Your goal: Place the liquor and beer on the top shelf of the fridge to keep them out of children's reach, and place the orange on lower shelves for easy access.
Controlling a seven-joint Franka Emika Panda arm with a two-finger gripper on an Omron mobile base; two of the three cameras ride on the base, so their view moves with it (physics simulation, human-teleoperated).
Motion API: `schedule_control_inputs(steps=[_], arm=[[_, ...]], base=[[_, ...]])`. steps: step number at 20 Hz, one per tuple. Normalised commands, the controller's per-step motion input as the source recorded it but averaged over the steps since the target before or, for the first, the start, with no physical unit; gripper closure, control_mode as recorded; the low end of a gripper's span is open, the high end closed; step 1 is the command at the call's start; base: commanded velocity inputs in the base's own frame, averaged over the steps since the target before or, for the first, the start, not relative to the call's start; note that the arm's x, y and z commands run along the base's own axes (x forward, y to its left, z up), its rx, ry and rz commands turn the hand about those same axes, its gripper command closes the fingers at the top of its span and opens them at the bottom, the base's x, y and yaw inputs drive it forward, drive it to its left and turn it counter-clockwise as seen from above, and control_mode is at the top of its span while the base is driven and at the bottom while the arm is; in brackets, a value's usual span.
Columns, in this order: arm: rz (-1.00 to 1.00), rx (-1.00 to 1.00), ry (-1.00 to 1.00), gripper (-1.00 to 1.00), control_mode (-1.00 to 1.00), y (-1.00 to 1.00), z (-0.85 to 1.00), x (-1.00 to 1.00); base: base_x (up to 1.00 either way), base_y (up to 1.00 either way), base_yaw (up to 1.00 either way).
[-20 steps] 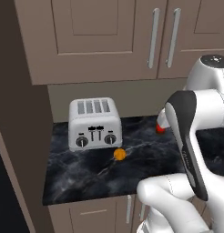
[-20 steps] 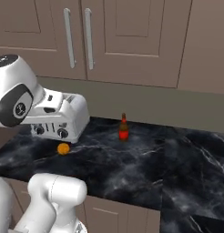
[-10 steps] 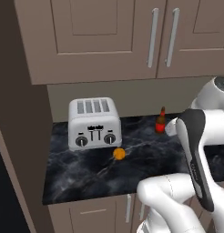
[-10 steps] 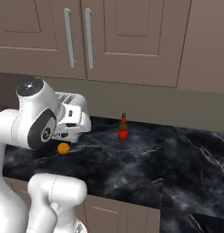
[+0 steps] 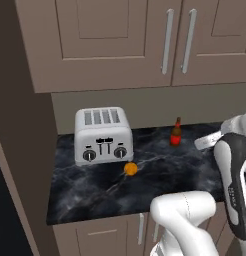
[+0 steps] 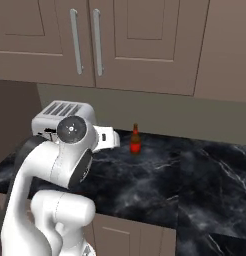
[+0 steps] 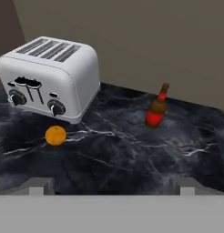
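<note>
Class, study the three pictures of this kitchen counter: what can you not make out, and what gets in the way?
- The orange: in the right base view the arm's white body covers its spot beside the toaster.
- The beer: label print too small in the left base view.
- The gripper: hand view's bottom edge cuts the fingertips; they stand wide apart, open.
- Toaster dial markings: too small.

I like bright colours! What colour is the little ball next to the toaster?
The ball is plain orange, clearest in the hand view, in front of the toaster.
</note>
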Motion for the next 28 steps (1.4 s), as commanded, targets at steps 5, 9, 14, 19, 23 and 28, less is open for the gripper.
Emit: schedule_control_inputs(steps=[5, 9, 14, 19, 23, 28], arm=[[0.24, 0.12, -0.16, -1.0, -1.0, -0.4, -0.28, 0.42], [0.16, 0.09, -0.15, -1.0, -1.0, -0.18, -0.44, 0.44], [0.18, 0.01, -0.19, -1.0, -1.0, -0.01, -0.26, 0.53], [0.12, 0.0, -0.09, -1.0, -1.0, -0.01, -0.02, 0.58], [0.03, 0.03, -0.02, -1.0, -1.0, -0.1, 0.0, 0.49], [0.0, 0.05, 0.0, -1.0, -1.0, -0.23, 0.0, 0.43]], base=[[0.0, 0.0, 0.0], [0.0, 0.0, 0.0], [0.0, 0.0, 0.0], [0.0, 0.0, 0.0], [0.0, 0.0, 0.0], [0.0, 0.0, 0.0]])
